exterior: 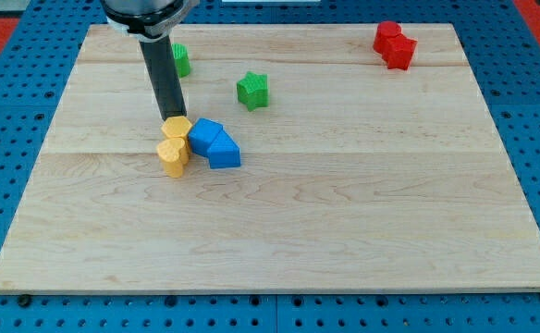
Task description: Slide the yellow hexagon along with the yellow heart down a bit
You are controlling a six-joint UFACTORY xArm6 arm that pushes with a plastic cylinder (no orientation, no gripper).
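Upright, my tip (172,118) touches yellow hexagon (177,129).

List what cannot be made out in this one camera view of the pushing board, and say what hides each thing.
- My tip: whether it touches the yellow hexagon is unclear; it sits right at the block's top edge.
- Green block near the view's top: the rod covers its left part, so its shape is uncertain.
- Arm above the rod: cut off by the view's top edge.
- Red blocks: too small to name their shapes.
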